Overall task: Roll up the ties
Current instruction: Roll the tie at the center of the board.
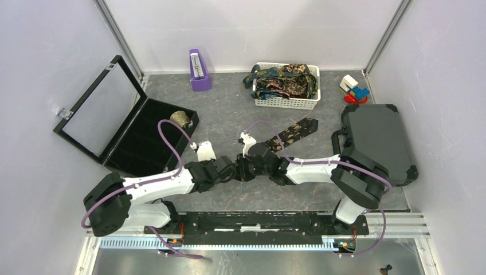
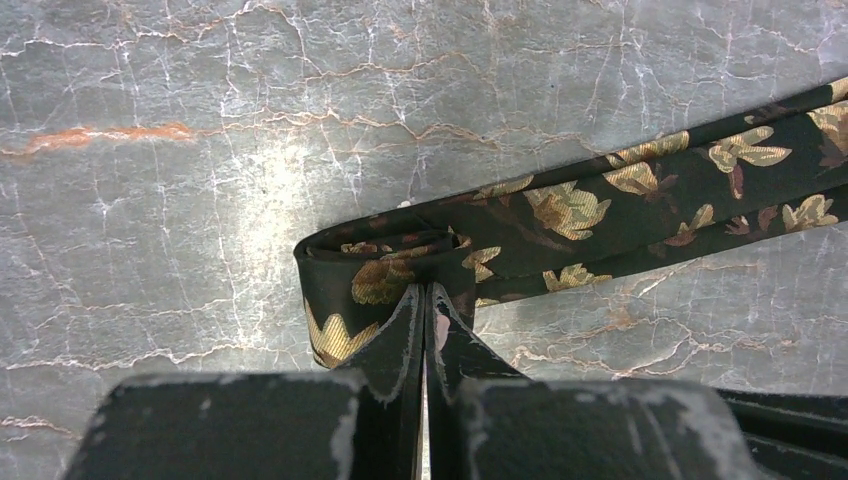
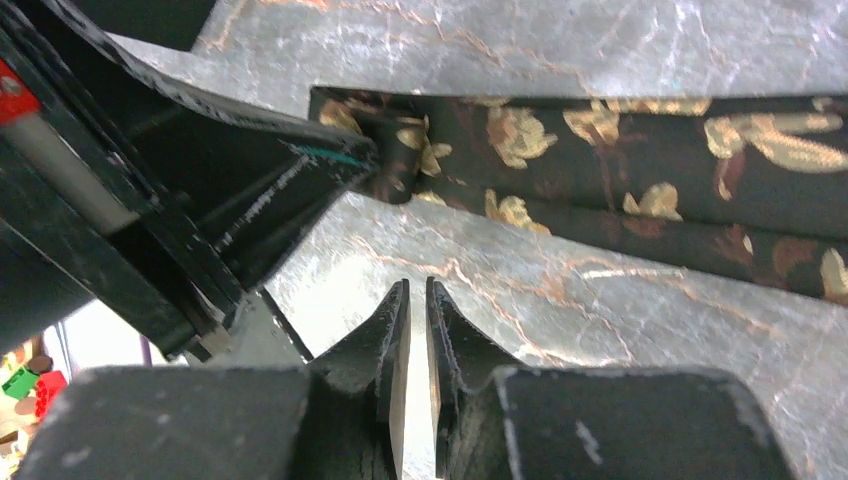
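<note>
A dark brown tie (image 1: 295,132) with gold floral print lies on the grey table, running from the middle toward the back right. Its near end is folded into a small flat roll (image 2: 380,265). My left gripper (image 2: 426,292) is shut on that rolled end (image 3: 395,160), pinching the fabric. My right gripper (image 3: 418,290) is shut and holds nothing; it hovers over bare table just beside the tie's strip (image 3: 640,160). The two grippers meet at the table's middle (image 1: 247,166). Several more ties fill the white basket (image 1: 285,102) at the back.
An open black case (image 1: 129,129) with one rolled tie (image 1: 181,118) in it stands at the left. A closed black case (image 1: 375,134) lies at the right. A purple stand (image 1: 199,71) and toy blocks (image 1: 354,90) sit at the back.
</note>
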{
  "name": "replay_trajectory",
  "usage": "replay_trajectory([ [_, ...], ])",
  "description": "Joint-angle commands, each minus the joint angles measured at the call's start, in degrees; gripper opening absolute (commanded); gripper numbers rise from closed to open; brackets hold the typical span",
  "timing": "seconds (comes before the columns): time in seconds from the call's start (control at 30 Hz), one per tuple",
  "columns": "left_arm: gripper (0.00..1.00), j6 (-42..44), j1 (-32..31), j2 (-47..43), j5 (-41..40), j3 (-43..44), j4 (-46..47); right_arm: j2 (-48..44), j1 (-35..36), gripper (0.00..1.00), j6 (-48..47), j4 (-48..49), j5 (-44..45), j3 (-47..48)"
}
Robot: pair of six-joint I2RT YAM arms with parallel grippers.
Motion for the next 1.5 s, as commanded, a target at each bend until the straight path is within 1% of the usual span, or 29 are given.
replay_trajectory([
  [0.0,0.02,-1.2,0.0,-3.1,-0.3,-4.8,5.9,1.8,-0.2,0.17,-1.0,-0.2,-0.6,3.9],
  [0.1,0.02,-0.4,0.0,-4.6,0.0,-6.9,8.7,2.7,-0.2,0.17,-0.8,-0.4,-0.5,5.0],
  [0.43,0.02,1.2,0.0,-9.2,-0.8,-7.6,7.5,6.7,-0.1,0.18,-0.8,-1.5,-0.2,10.3],
  [0.67,0.02,0.7,0.0,-10.4,0.0,-8.7,7.5,11.0,-0.1,0.29,-0.9,-2.4,-0.3,14.3],
  [0.73,0.02,0.8,0.0,-11.1,0.0,-8.9,7.5,11.8,-0.1,0.3,-0.9,-2.6,-0.1,14.9],
  [1.0,0.02,0.9,0.0,-11.5,0.1,-9.4,7.8,14.7,0.1,0.3,-0.9,-3.0,-0.7,17.6],
  [1.27,0.02,1.1,0.0,-12.1,0.0,-8.9,7.3,16.6,0.4,0.29,-0.8,-3.0,-0.7,18.3],
  [1.4,0.09,1.0,0.0,-13.5,-0.7,-7.8,4.6,17.4,0.4,0.27,-0.7,-3.0,-0.7,18.3],
  [1.47,0.15,1.2,0.0,-14.6,-0.7,-7.3,3.3,17.8,0.3,0.26,-0.6,-2.9,-0.7,18.2],
])
